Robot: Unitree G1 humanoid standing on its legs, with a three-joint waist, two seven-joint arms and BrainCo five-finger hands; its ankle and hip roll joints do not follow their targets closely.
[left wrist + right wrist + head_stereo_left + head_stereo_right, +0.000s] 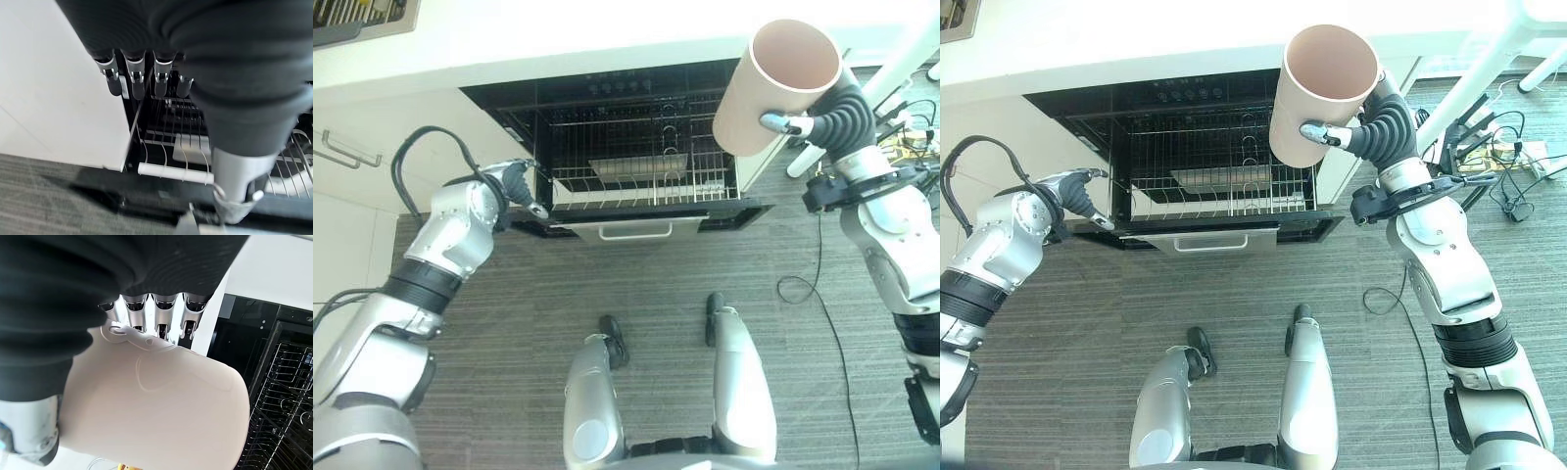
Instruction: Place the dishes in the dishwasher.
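Observation:
A large pale pink cup (778, 88) is held up in the air, mouth facing up toward me, above the right side of the open dishwasher (636, 147). My right hand (837, 117) is shut on it, thumb across its wall and fingers (161, 318) wrapped round the far side. The wire rack (646, 181) is pulled out like a drawer behind its upright front panel, and a pale patch shows beneath the wires. My left hand (514, 184) is open at the rack's front left corner, its fingers (137, 78) straight beside the frame.
A white counter (558, 39) runs above the dishwasher. White cabinet fronts with a bar handle (342, 152) stand to the left. A white pole (1469, 78) and loose cables (1498, 157) lie at the right. Grey carpet (607, 284) lies before the door.

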